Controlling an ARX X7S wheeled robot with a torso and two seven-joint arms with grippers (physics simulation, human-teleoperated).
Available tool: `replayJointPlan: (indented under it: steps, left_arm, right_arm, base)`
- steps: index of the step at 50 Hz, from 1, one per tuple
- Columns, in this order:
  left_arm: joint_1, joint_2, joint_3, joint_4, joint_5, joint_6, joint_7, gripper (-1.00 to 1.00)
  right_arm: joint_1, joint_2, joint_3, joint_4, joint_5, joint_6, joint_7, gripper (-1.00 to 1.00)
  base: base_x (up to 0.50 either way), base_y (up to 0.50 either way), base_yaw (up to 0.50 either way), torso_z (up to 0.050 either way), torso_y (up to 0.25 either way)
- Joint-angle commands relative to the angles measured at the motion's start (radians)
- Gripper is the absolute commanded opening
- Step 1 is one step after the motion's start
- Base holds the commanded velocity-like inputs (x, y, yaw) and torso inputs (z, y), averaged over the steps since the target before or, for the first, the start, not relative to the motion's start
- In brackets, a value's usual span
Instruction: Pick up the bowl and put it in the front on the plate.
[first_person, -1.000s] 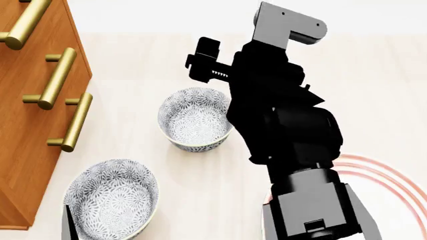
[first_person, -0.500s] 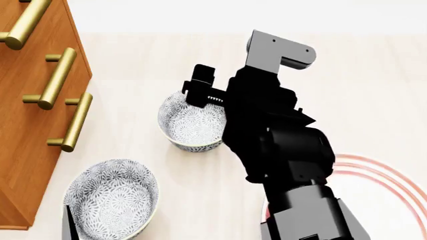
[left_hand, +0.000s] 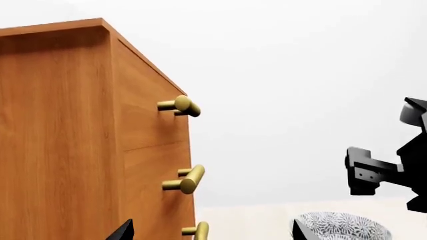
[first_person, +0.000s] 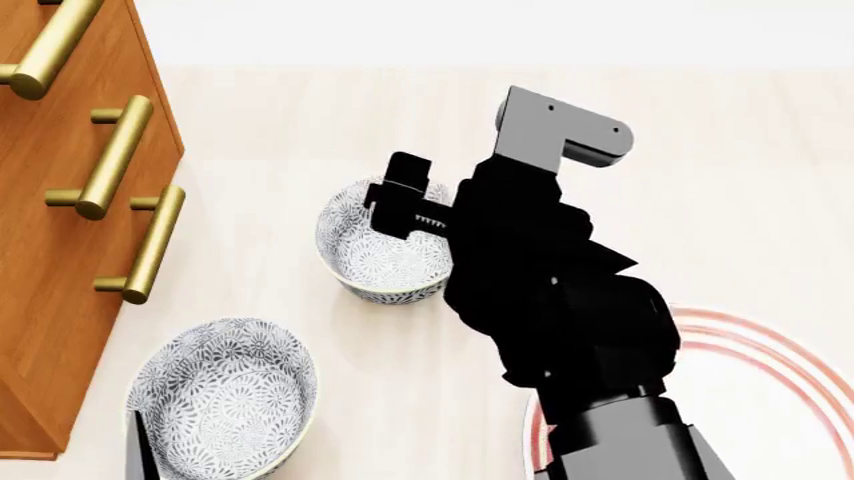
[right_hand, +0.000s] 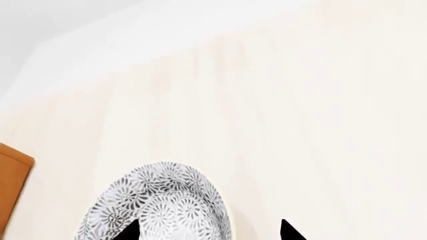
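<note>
The bowl (first_person: 380, 250), white with a grey-blue floral pattern, stands on the pale table in the middle of the head view. My right gripper (first_person: 400, 212) hangs over its far right rim, pointing down. In the right wrist view the right gripper (right_hand: 209, 232) is open, one fingertip (right_hand: 130, 231) over the bowl (right_hand: 157, 205) and the other outside its rim. The plate (first_person: 761, 365), white with red rings, lies at the lower right, partly behind my right arm. My left gripper (left_hand: 212, 234) is open and empty, facing the wooden cabinet.
A second bowl (first_person: 224, 398) of the same pattern sits at the lower left, beside the left fingertip (first_person: 138, 450). A wooden drawer cabinet (first_person: 54, 250) with brass handles (first_person: 114, 155) stands along the left edge. A white wall bounds the far side.
My right gripper has come down and towards me, from beyond the bowl's far rim to just over that rim. The bowls, plate and left arm have not moved.
</note>
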Motion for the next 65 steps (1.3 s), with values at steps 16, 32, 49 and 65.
replayJointPlan:
  steps: [16,32,49,65]
  left_arm:
    - [-0.004,-0.009,0.015,-0.008,-0.006,-0.001,-0.005,1.0]
    - [-0.005,-0.015,0.022,-0.007,-0.004,-0.004,-0.011,1.0]
    - [-0.006,-0.02,0.028,-0.004,-0.004,-0.008,-0.016,1.0]
    - [-0.009,-0.025,0.034,-0.01,-0.002,-0.005,-0.022,1.0]
  right_arm:
    - [-0.047,-0.003,-0.038,-0.012,0.016,-0.003,0.0,1.0]
    - [-0.053,-0.006,-0.008,0.021,0.068,-0.012,0.002,1.0]
    - [-0.064,-0.005,-0.019,0.024,0.087,-0.019,0.001,1.0]
    - [-0.065,-0.013,-0.025,0.062,0.106,-0.035,-0.015,1.0]
  base:
    - [0.0,0.0,0.0,0.0,0.0]
    - [0.0,0.0,0.0,0.0,0.0]
    - [0.0,0.0,0.0,0.0,0.0]
    - [0.0,0.0,0.0,0.0,0.0]
